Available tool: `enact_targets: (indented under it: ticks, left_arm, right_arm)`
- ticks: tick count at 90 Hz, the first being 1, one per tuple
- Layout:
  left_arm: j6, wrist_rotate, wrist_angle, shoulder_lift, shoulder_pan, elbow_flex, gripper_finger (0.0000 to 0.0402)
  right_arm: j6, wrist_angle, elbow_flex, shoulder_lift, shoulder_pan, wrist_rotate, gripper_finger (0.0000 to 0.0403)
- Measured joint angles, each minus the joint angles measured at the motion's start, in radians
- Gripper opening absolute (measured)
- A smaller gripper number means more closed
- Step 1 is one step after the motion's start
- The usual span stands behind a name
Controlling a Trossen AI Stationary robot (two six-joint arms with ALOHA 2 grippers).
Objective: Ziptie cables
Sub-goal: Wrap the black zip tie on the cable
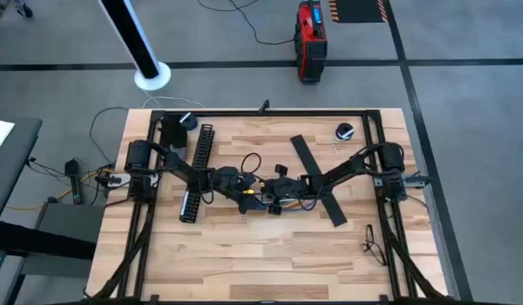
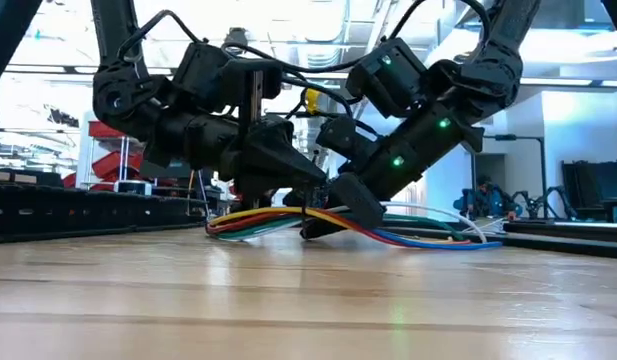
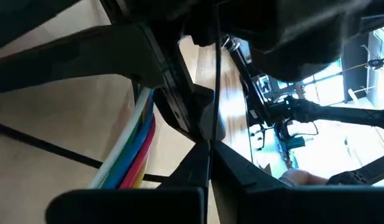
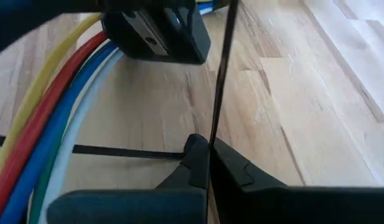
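Note:
The cables, a bundle of white, blue, red and yellow wires, lie on the wood at the table's middle. Both grippers meet over them: my left gripper comes from the left, my right gripper from the right. Each is shut on a thin black zip tie strand. One stretch of zip tie stands upright in the low view. The cables pass just beside the left fingers and beside the right fingers. My left gripper pinches the thin black zip tie strand between its two fingertips. The strand runs straight on from the tips, along the fingers, clear of the wood. My right gripper pinches a thin black zip tie strand between its two fingertips. The strand runs straight from the tips toward the other gripper's finger and looks taut. Whether both hold one zip tie I cannot tell.
A long black comb-slotted channel lies left of the grippers and a flat black strip right of them. A small round object sits at the far right, and a loose wire bunch at the near right. A thin black line crosses the wood.

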Motion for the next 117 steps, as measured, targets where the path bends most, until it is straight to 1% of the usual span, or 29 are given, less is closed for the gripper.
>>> enact_targets:
  ticks: [15, 28, 82, 117]
  left_arm:
    - [0.002, 0.000, -0.004, 0.000, 0.000, 0.001, 0.0000]
    - [0.003, -0.008, 0.000, 0.000, -0.001, 0.000, 0.0000]
    - [-0.008, -0.060, 0.011, 0.000, -0.021, 0.001, 0.0000]
    - [-0.011, -0.065, 0.014, 0.000, -0.021, 0.001, 0.0000]
  right_arm:
    - [0.000, 0.000, 0.000, 0.000, 0.001, 0.001, 0.0000]
    - [-0.003, 0.002, 0.001, 0.000, 0.010, 0.035, 0.0000]
    - [0.024, 0.000, 0.001, 0.000, 0.006, 0.040, 0.0000]
    - [0.031, 0.001, 0.001, 0.000, 0.021, 0.086, 0.0000]
